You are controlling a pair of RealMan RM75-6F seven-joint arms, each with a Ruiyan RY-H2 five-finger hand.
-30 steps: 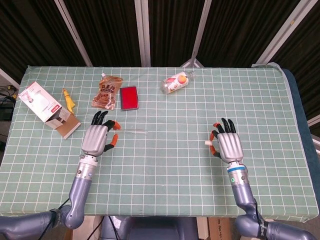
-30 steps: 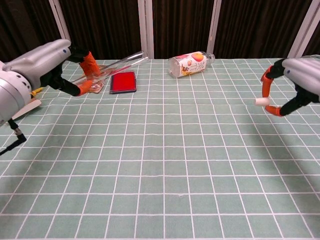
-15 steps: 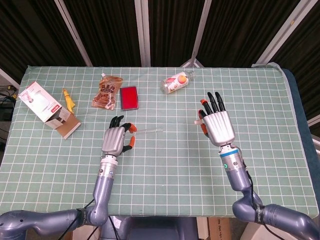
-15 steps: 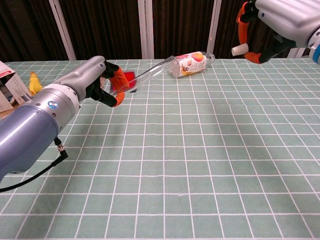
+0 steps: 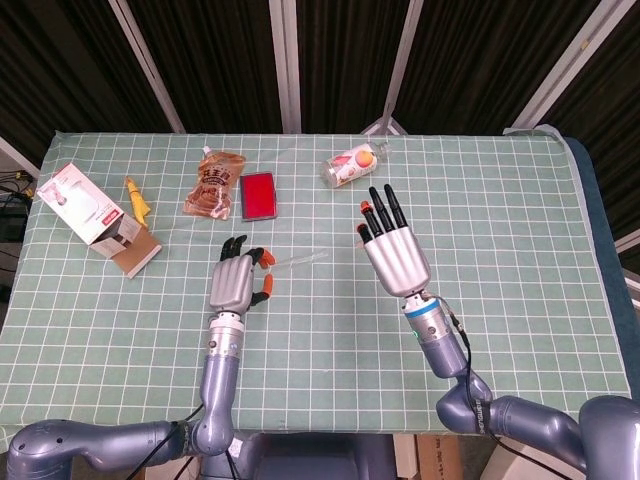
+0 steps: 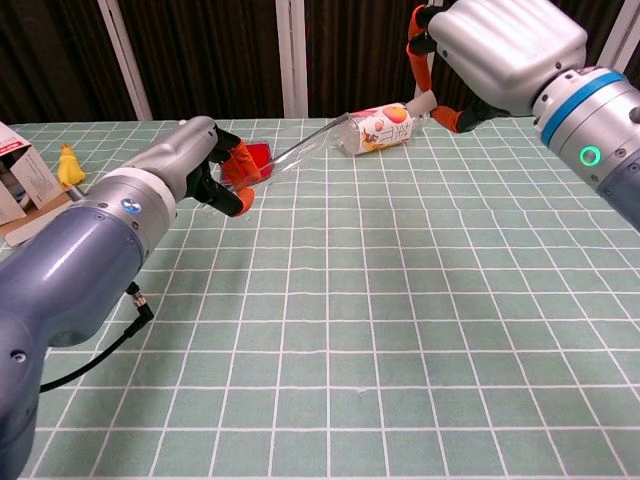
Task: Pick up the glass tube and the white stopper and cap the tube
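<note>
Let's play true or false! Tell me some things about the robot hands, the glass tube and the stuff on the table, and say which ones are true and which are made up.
1. The left hand holds the glass tube. True.
2. The white stopper lies on the table. False: the right hand pinches it up in the air.
3. The stopper is already in the tube. False: the two are apart, with the tube's open end pointing toward the stopper.
4. A red flat case lies beside a brown snack pouch. True.
5. The plastic bottle stands upright. False: it lies on its side.
</note>
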